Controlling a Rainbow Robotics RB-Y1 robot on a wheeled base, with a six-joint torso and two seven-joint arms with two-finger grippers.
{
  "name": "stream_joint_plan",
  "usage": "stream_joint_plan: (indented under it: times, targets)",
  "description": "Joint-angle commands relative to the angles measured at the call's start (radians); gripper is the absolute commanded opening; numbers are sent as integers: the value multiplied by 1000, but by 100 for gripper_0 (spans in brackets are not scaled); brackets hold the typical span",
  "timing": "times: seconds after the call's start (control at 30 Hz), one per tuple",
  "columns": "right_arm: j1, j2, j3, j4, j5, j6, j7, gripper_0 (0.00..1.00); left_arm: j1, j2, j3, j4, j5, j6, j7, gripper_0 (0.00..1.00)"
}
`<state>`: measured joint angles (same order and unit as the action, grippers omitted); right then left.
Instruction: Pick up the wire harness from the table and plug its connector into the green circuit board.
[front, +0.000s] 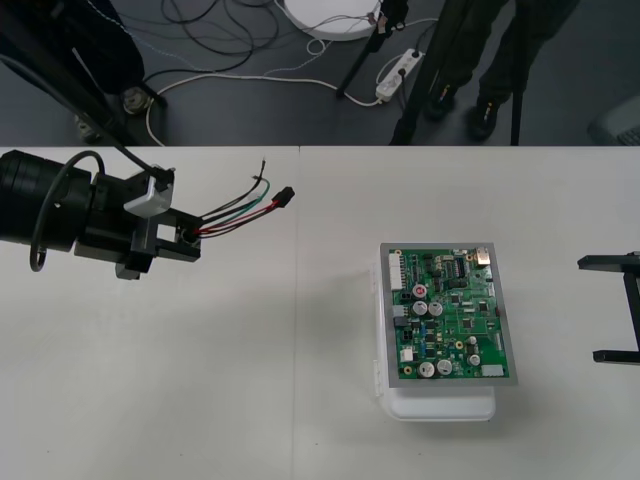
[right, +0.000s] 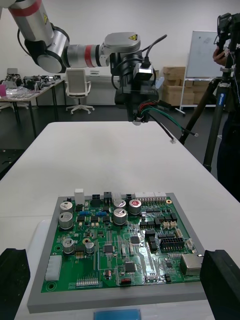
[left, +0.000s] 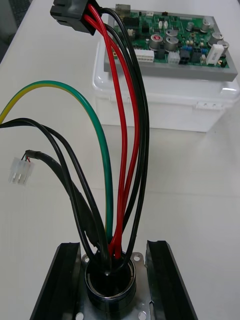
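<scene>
The left gripper (front: 190, 235) is clenched on the round metal socket (left: 110, 280) of the wire harness (front: 245, 208). The wires run out past its fingertips to the black plug (front: 286, 197), above the tabletop (front: 200, 400). The green circuit board (front: 450, 312) sits well beyond. The right gripper (front: 600, 310) stands released near the board, not touching it.

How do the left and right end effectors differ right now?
The left end effector is shut on the round socket of the harness; the right end effector is open and empty. The left one stands farther from the green circuit board than the right one. Both have black fingers, and neither touches the board.
</scene>
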<state>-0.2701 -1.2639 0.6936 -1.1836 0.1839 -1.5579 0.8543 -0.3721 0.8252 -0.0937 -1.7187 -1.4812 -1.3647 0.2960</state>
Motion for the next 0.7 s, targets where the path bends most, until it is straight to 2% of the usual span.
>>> stream_joint_plan:
  times: [0.03, 0.13, 0.4, 0.7]
  targets:
    - [-24, 8, 9, 7, -1, -13, -29, 100, -30, -103, 75, -29, -41, -154, 101, 0]
    - [-24, 6, 7, 7, -1, -13, -31, 100, -67, -136, 81, -27, -51, -205, 127, 0]
    - [-24, 8, 7, 7, -1, -13, -41, 100, -174, -198, 58, -25, -27, -206, 278, 0]
    - [-28, 8, 7, 7, -11, -13, -66, 100, -226, -242, -43, -24, 68, -206, 400, 0]
